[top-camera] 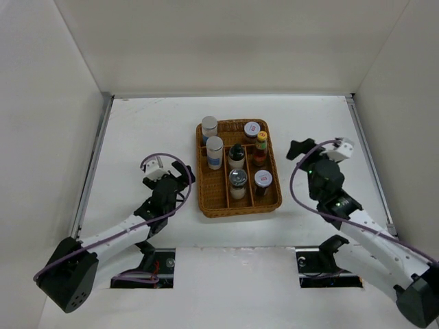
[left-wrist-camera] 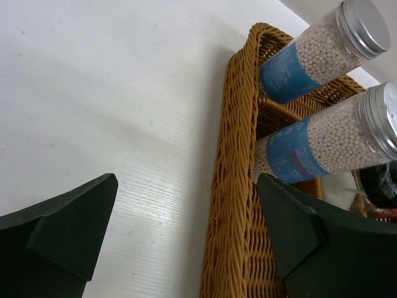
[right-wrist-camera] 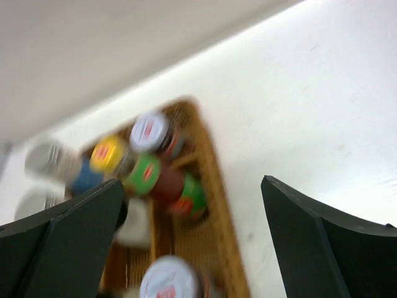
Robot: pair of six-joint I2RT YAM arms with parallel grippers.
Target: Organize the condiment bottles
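Several condiment bottles stand in the brown wicker tray (top-camera: 206,199). Two white bottles with blue labels (top-camera: 209,127) (top-camera: 215,152) stand in the back half of its left column. A black-capped bottle (top-camera: 236,156) and a grey-lidded shaker (top-camera: 238,181) stand in the middle. Two red-white-lidded jars (top-camera: 252,129) (top-camera: 263,180) and a slim red bottle (top-camera: 261,147) stand on the right. My left gripper (top-camera: 181,173) is open and empty beside the tray's left rim (left-wrist-camera: 239,186), with the two white bottles (left-wrist-camera: 310,53) (left-wrist-camera: 322,143) just past it. My right gripper (top-camera: 300,149) is open and empty right of the tray. Its blurred view shows the jars (right-wrist-camera: 151,131) (right-wrist-camera: 167,279) and the slim bottle (right-wrist-camera: 161,183).
White walls enclose the table on three sides. A metal rail (top-camera: 92,164) runs along the left edge and another (top-camera: 370,164) along the right. Bare table surface (top-camera: 151,123) lies on both sides of the tray.
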